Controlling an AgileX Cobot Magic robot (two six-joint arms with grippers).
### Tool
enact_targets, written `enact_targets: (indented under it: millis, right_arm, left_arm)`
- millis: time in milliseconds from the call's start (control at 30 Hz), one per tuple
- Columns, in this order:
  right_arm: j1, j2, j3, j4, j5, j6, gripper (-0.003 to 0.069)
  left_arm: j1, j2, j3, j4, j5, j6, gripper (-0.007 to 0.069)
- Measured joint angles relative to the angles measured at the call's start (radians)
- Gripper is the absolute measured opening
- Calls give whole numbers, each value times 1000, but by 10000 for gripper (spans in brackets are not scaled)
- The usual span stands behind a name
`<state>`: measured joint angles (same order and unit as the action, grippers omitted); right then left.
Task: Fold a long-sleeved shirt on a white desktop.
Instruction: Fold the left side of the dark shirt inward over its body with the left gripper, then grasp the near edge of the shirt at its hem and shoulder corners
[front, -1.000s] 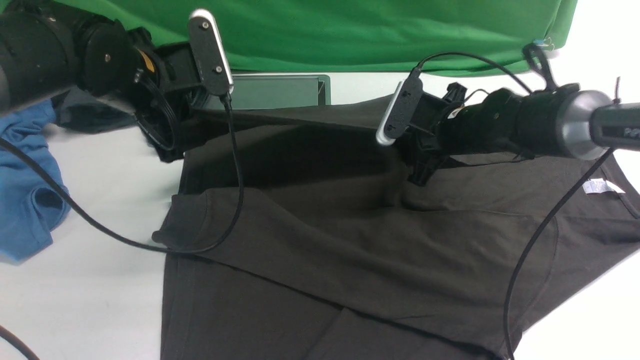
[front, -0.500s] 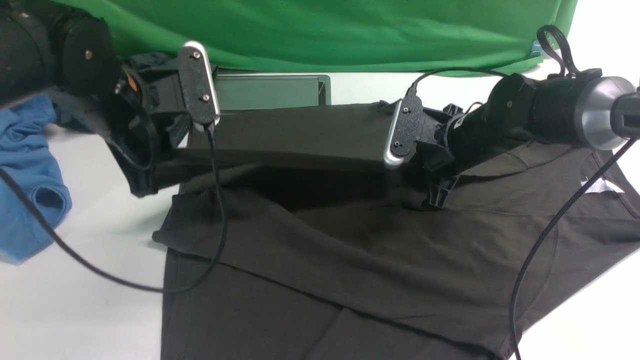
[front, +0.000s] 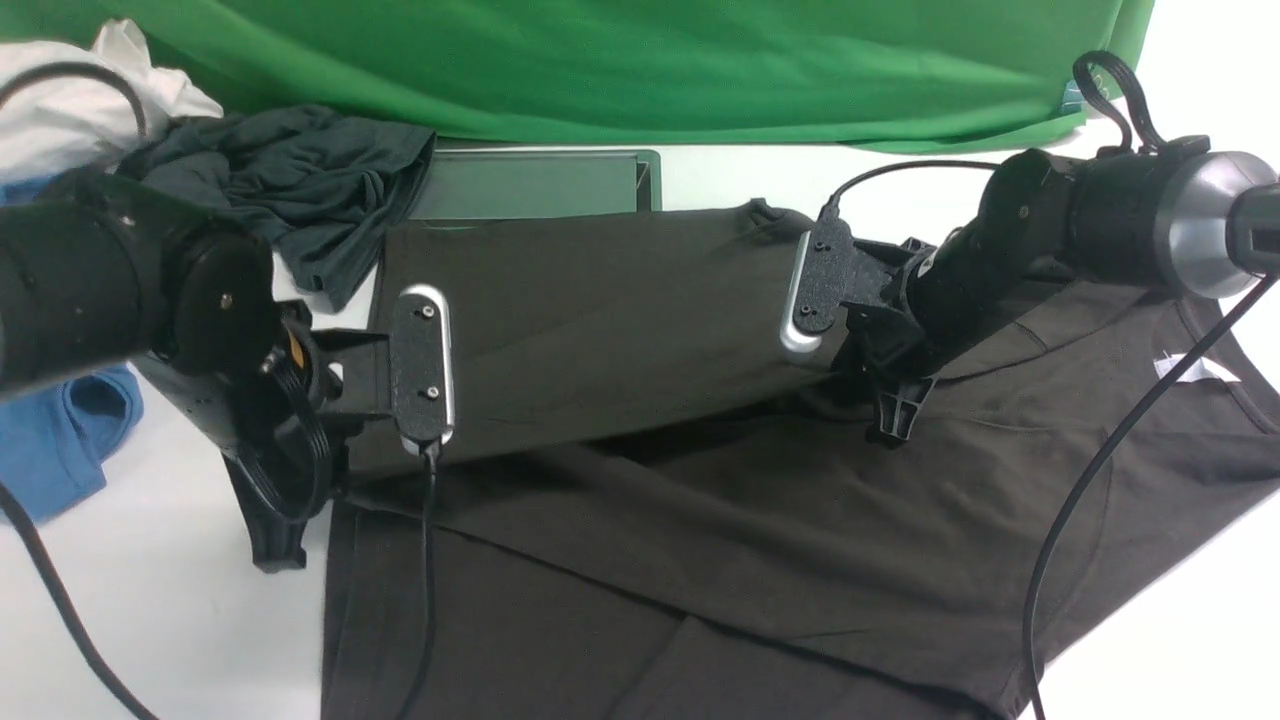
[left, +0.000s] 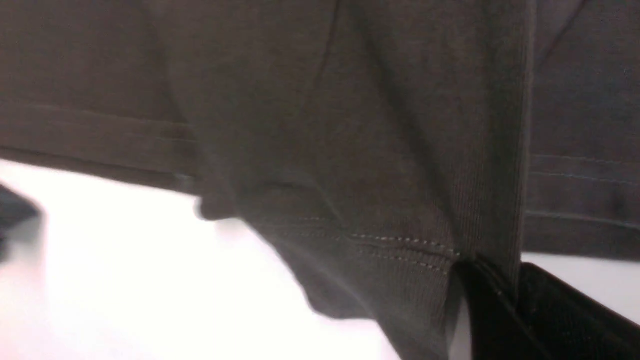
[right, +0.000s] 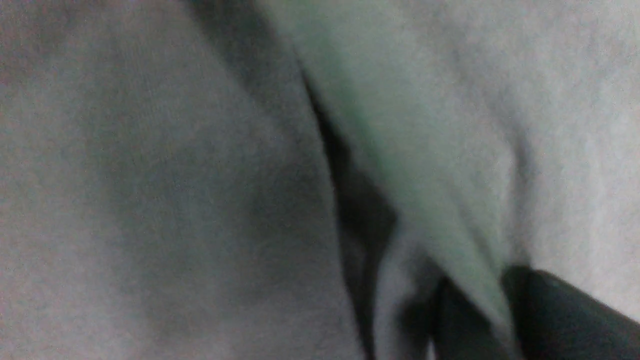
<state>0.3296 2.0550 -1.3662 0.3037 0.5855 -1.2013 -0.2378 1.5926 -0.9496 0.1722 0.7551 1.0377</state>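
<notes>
Dark long-sleeved shirt (front: 700, 540) lies spread on white desktop (front: 170, 620), neck toward robot's right. Its far edge is folded over as a band whose long axis runs from left gripper (front: 272, 540) to right gripper (front: 892, 420). Left gripper pinches the stitched hem; cloth sits between the right one's fingers, blur hides whether clamped. Soft matte knit, limp.

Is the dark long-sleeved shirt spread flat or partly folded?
Partly folded. A long band of the long-sleeved shirt is turned over its own body; the near part lies spread on the white desktop.
</notes>
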Motion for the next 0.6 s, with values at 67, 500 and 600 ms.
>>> enact_targets:
  millis: [67, 500, 600]
  right_arm:
    - [-1, 0, 0, -9, 3, 24, 304]
    - [-2, -159, -1, -116, 174, 161, 460]
    - [-18, -233, -1, -125, 240, 217, 364]
  left_arm:
    - [0, 0, 1, -7, 1, -18, 99]
    - [0, -98, 2, -185, 80, -105, 618]
    - [-21, -188, 11, -238, 112, -141, 556]
